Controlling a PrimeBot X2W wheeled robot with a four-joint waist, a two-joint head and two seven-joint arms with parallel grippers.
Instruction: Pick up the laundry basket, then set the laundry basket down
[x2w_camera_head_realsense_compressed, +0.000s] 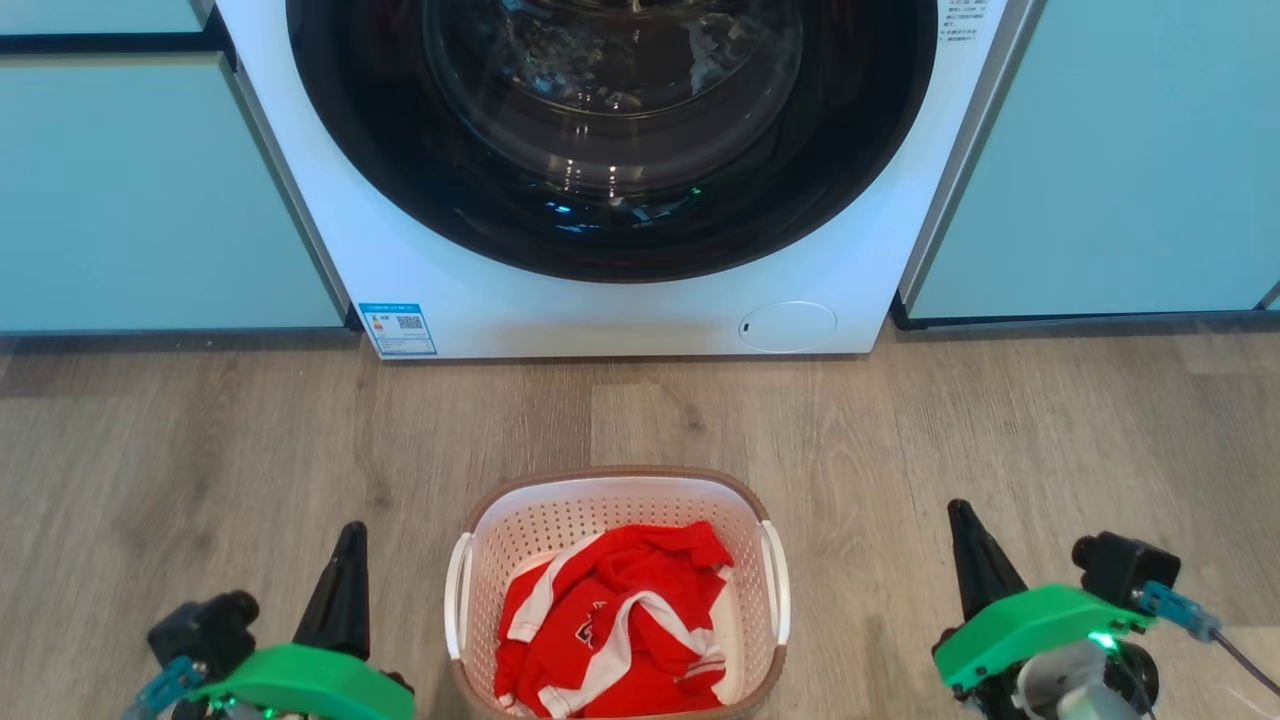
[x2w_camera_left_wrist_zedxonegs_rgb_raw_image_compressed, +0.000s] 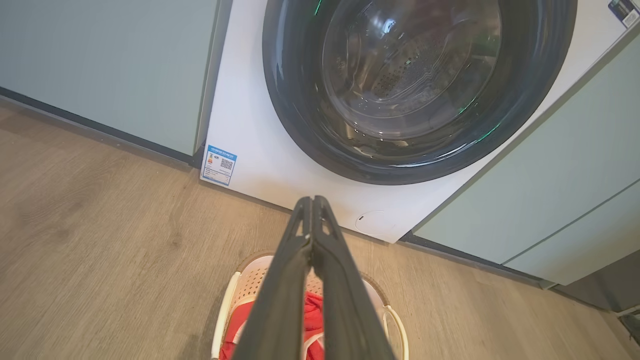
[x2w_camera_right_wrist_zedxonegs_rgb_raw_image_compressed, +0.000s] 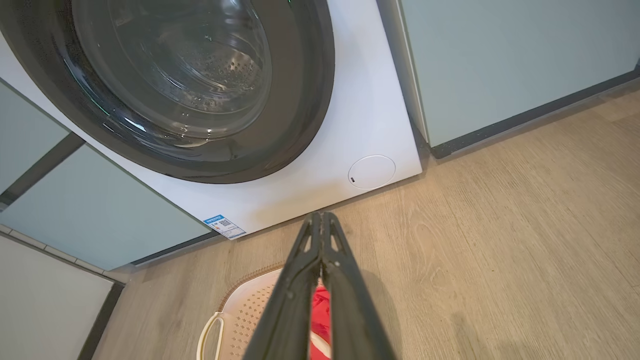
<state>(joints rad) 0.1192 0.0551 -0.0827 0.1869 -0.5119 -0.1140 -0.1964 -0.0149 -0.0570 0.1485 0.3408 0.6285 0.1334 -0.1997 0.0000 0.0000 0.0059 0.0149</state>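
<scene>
Left gripper (x2w_camera_head_realsense_compressed: 350, 540), right gripper (x2w_camera_head_realsense_compressed: 963, 518): jaws clenched, empty, flanking basket (x2w_camera_head_realsense_compressed: 610, 482), apart from it. Basket: on floor (x2w_camera_head_realsense_compressed: 200, 450) before washer (x2w_camera_head_realsense_compressed: 560, 320), holds red shirt (x2w_camera_head_realsense_compressed: 610, 620). Likely light, stiff plastic, slightly flexing. Grip points: white side handles (x2w_camera_head_realsense_compressed: 458, 595), one per gripper.

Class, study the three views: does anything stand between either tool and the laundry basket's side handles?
Nothing visible does. Only wooden floor lies between the left tool and the laundry basket at its left handle, and between the right tool and the right handle. Both tools are shut, apart from the basket.
</scene>
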